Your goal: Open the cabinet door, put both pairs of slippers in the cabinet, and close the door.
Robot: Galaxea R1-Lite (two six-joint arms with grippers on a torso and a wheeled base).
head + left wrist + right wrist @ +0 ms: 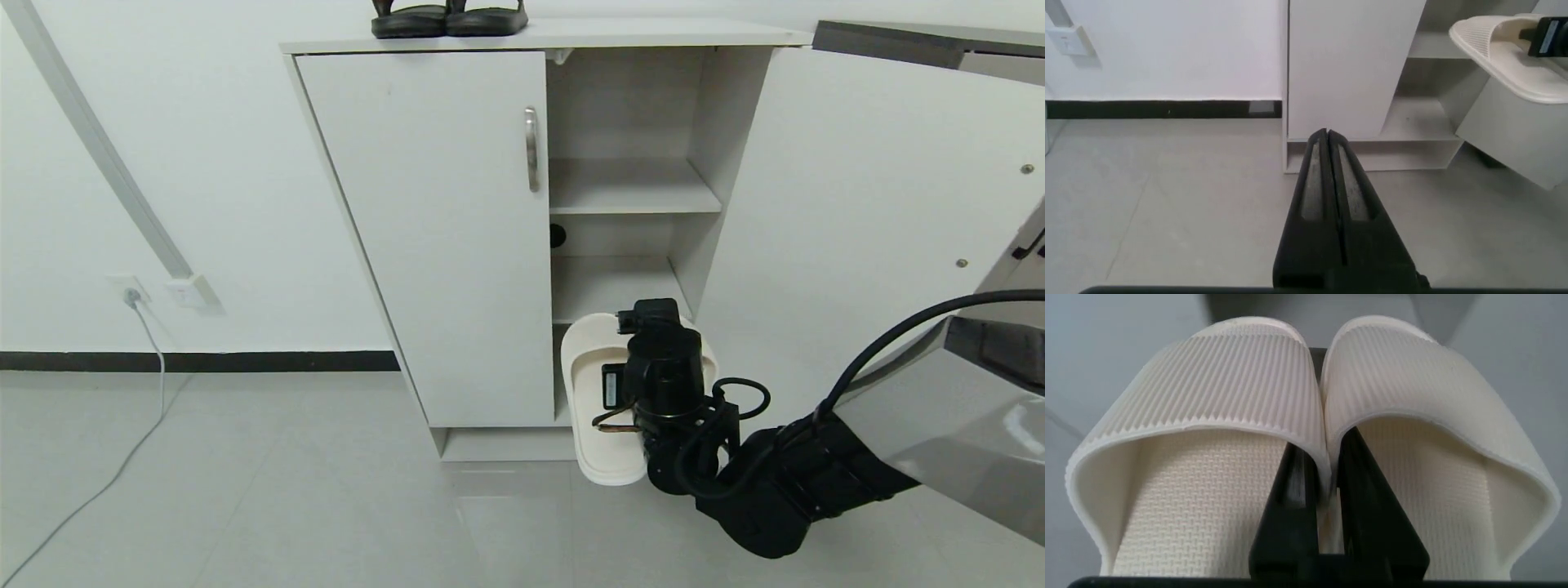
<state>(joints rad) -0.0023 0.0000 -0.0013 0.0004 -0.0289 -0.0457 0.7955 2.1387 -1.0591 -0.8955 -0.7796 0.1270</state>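
The right hand (650, 318) is clamped on the white slippers (594, 408). From the head view it holds the pair low in front of the cabinet (653, 34), at the open right half and below the lower shelf (608, 286). The pair's front end is at the mouth of the bottom bay and its heel end juts out over the floor (286, 490). Whether the pair touches the cabinet's bottom board I cannot tell. The right door (857, 204) stands swung wide. The left door (424, 237) is closed, with its handle (531, 149) upright at the inner edge. The black slippers (449, 20) sit side by side on top of the cabinet, above the closed door. On the wall to the left, a wall socket (129, 291) carries a cable (135, 441) that trails down across the floor.

In the left wrist view, the left hand (1327, 184) has its fingers pressed flat together with nothing between them. It is above the floor and faces the cabinet's base. By the open bay the white slippers (1503, 57) are held off the floor, with the right hand (1550, 37) dark against them.

In the right wrist view, the right hand (1321, 486) pinches the slippers' two inner side walls together between its fingers (1290, 506). One of the white slippers (1200, 416) lies to each side, its ribbed strap arching over a textured sole.
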